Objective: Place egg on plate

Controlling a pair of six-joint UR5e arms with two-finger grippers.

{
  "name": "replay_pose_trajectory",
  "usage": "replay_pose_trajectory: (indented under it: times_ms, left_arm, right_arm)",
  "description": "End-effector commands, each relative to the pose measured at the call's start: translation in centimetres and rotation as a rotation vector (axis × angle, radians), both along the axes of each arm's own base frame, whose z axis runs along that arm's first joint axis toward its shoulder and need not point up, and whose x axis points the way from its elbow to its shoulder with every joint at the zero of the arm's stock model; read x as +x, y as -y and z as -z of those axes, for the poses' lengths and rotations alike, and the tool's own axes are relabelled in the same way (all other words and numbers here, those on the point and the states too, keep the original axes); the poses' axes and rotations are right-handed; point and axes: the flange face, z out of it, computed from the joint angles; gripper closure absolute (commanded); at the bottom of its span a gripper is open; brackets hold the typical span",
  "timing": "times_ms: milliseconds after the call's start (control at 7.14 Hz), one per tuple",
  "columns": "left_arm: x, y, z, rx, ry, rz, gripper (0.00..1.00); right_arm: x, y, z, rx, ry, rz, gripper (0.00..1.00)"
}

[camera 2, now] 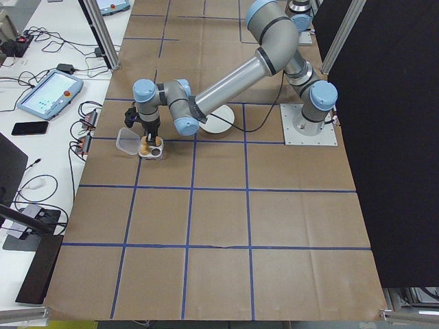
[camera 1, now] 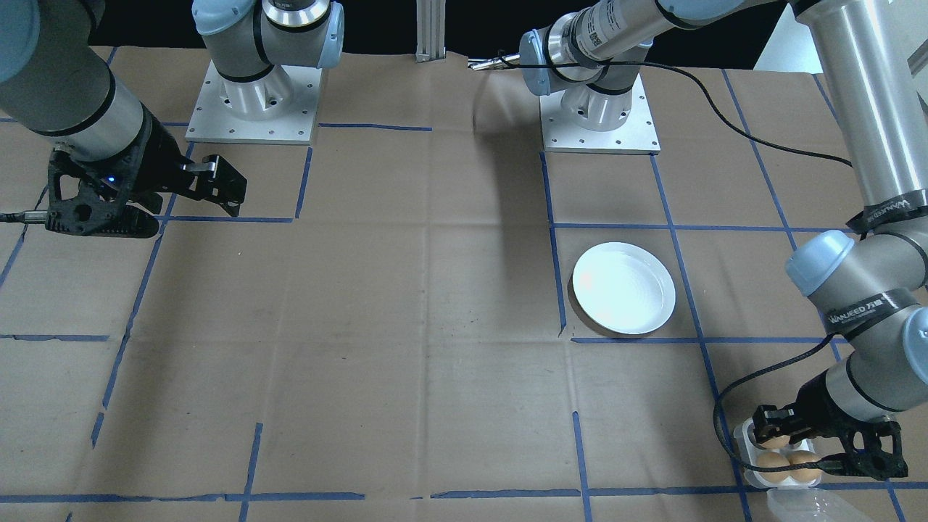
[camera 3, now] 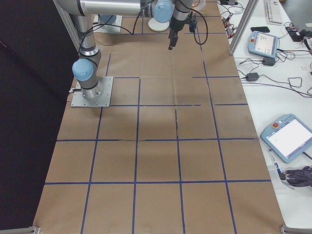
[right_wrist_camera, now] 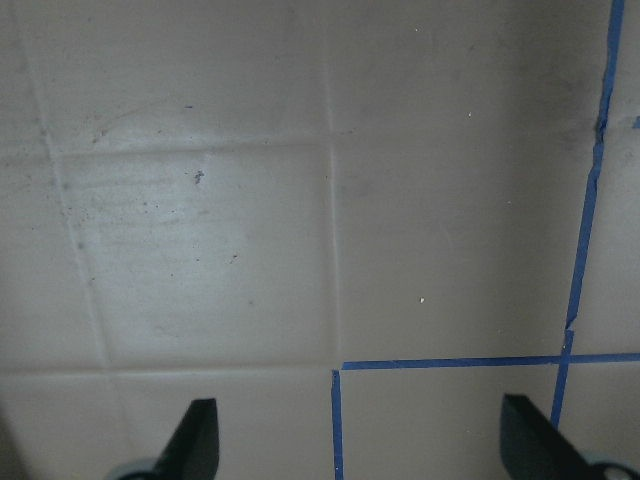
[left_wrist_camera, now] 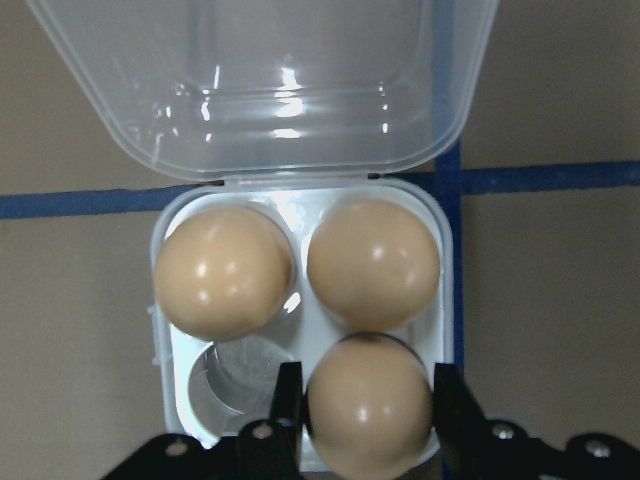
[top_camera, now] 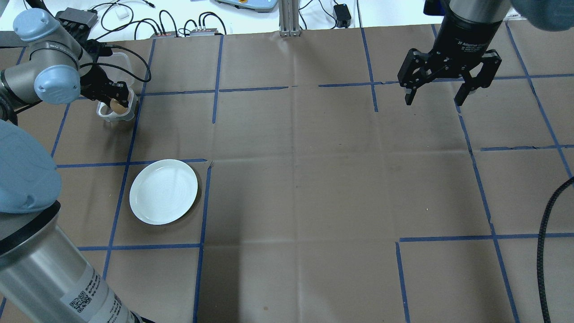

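The left hand (left_wrist_camera: 368, 425) is down in the small square white egg tray (left_wrist_camera: 190, 400), its two black fingers (left_wrist_camera: 288, 400) closed against the sides of one smooth tan egg (left_wrist_camera: 368, 410). Two more tan eggs (left_wrist_camera: 224, 272) sit in the cups behind; the fourth cup holds none. The round white plate (top_camera: 163, 191) lies apart on the brown paper-covered counter (top_camera: 314, 188). The right hand (top_camera: 448, 96) hangs wide open, holding nothing.

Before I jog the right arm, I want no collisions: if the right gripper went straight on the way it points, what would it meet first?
Probably just the brown paper-covered table. The right gripper hangs open, pointing down at bare paper, nothing beneath.
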Motion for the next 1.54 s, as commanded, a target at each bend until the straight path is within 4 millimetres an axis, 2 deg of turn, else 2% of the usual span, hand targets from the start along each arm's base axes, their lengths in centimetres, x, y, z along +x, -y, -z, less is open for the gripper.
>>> replay_pose_trajectory:
  times_ms: [0, 140, 420, 560, 700, 840, 980, 1120, 1400]
  left_arm:
    - [-0.8, -1.9, -7.2, 0.0, 0.002, 0.0, 0.81]
    - [-1.5, -3.8, -11.0, 0.024, -0.008, 0.0, 0.81]
    - [-4.2, -8.2, -16.2, 0.057, -0.033, -0.058, 0.82]
    - [-8.3, -9.8, -16.4, 0.071, -0.038, -0.068, 0.82]
    - [-13.0, -11.6, -15.5, 0.098, -0.043, -0.055, 0.82]
    - [-16.1, -13.7, -14.7, 0.123, -0.052, -0.085, 0.82]
    - [-17.4, -16.6, -12.3, 0.167, -0.058, -0.094, 0.82]
    - [-17.7, -18.6, -8.3, 0.223, -0.066, -0.09, 0.82]
    - [-17.3, -20.8, -0.7, 0.211, -0.067, -0.074, 0.82]
  right_arm:
    - [0.0, 0.0, 0.0, 0.001, 0.0, 0.0, 0.0]
    - [0.0, 0.0, 0.0, 0.001, 0.0, 0.0, 0.0]
    - [0.0, 0.0, 0.0, 0.001, 0.0, 0.0, 0.0]
    - [0.0, 0.0, 0.0, 0.001, 0.0, 0.0, 0.0]
    - [0.0, 0.0, 0.0, -0.001, 0.0, 0.0, 0.0]
    - [0.0, 0.0, 0.0, 0.001, 0.0, 0.0, 0.0]
    - [0.0, 0.0, 0.0, 0.001, 0.0, 0.0, 0.0]
    - [0.0, 0.0, 0.0, 0.001, 0.0, 0.0, 0.0]
    - [0.0, 0.0, 0.0, 0.001, 0.0, 0.0, 0.0]
